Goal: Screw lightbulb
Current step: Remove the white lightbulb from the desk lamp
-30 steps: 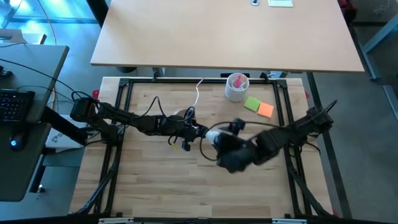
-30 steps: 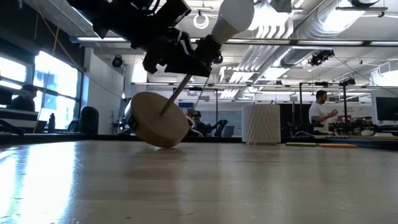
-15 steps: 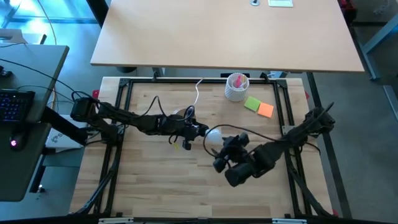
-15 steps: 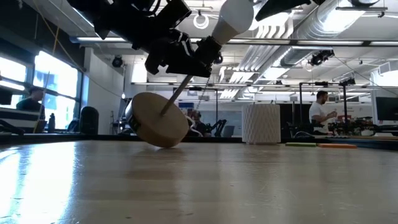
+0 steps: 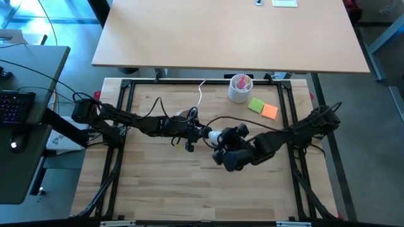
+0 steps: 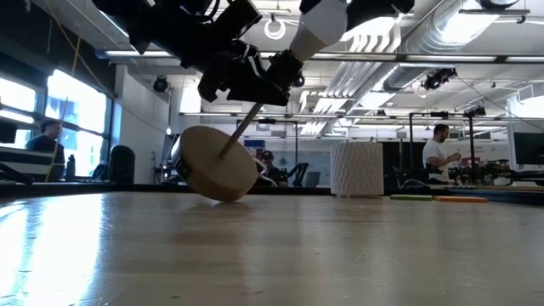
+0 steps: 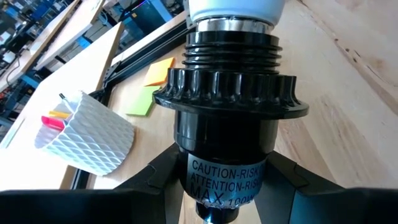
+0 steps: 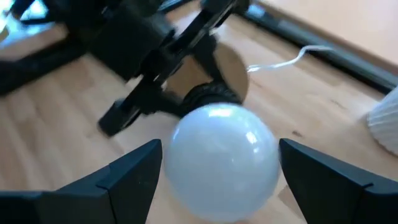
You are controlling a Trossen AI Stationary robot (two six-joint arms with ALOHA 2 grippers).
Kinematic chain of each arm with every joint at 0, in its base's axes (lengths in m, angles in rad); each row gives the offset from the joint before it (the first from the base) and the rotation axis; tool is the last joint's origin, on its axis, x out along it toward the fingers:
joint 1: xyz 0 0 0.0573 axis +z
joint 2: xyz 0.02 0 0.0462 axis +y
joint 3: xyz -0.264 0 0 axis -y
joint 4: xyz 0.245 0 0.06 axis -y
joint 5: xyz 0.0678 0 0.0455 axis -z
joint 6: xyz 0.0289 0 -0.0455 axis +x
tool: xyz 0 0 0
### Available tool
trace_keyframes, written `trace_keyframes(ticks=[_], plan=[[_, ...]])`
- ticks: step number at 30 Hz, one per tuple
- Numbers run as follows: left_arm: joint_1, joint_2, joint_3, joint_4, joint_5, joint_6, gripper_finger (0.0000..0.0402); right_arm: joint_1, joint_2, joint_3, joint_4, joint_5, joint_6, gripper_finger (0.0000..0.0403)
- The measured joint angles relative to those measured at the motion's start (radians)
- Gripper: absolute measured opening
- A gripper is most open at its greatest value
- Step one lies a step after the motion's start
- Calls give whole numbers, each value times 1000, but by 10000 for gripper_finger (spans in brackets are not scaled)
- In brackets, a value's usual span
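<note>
The white lightbulb [image 8: 222,162] sits with its silvery screw base [image 7: 231,25] in the black socket [image 7: 224,118] of a lamp stand. My left gripper [image 5: 201,131] is shut on that socket near the table's middle. The stand's round wooden base [image 6: 217,163] hangs tilted below the socket on a thin rod [image 6: 239,134]. My right gripper [image 8: 221,180] is open at the bulb's round end. One finger [image 8: 134,171] stands on each side of the bulb, and no touch shows. My left gripper pinches the black socket's lower body, at its printed label [image 7: 225,177], between its two fingers. It comes from the table's left, slanting a little downward. The socket is tilted with the bulb end up and toward the right. The wooden base hangs low near the tabletop.
A white latticed cup [image 5: 240,87] with pink contents stands at the far side. Green and orange sticky notes [image 5: 264,108] lie next to it, and a white cable [image 5: 202,91] runs in from the far edge. A person [image 6: 438,153] stands in the room beyond the table.
My right gripper has come down and toward the bulb from the near right, rolling about its own axis. Its open fingers now flank the bulb's round end. The left gripper, socket and stand have kept still.
</note>
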Motion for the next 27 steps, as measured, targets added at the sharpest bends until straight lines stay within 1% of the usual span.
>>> trace_keyframes(ticks=[5, 7, 9, 12, 17, 19, 20, 22, 24, 27], plan=[[-1, 1, 0, -3, 3, 0, 136, -39, 0, 1, 2, -109, -167, 291], [1, 1, 0, -5, 14, 0, 136, -51, 0, 1, 1, -119, -250, 275], [1, 1, 0, -6, 16, 6, 136, -56, 0, 1, 0, -120, -368, 264], [1, 1, 0, -8, 15, 8, 136, -64, 0, 1, -1, -118, -620, 257], [1, 1, -1, -9, 18, 12, 136, -61, 0, 1, -3, -110, -1155, 257], [0, 1, -1, -8, 23, 12, 136, -49, 0, 1, -3, -102, -1311, 257], [0, 1, -1, -8, 26, 11, 136, -44, 0, 1, -2, -98, -1360, 257], [-1, 1, -1, -8, 29, 6, 136, -41, 1, 1, 6, -81, -1380, 257], [0, 1, -1, -5, 28, -3, 136, -40, 2, 4, 1, -60, -1292, 258], [0, 1, -1, -3, 26, -4, 136, -42, 3, 23, -11, -98, -1126, 274]])
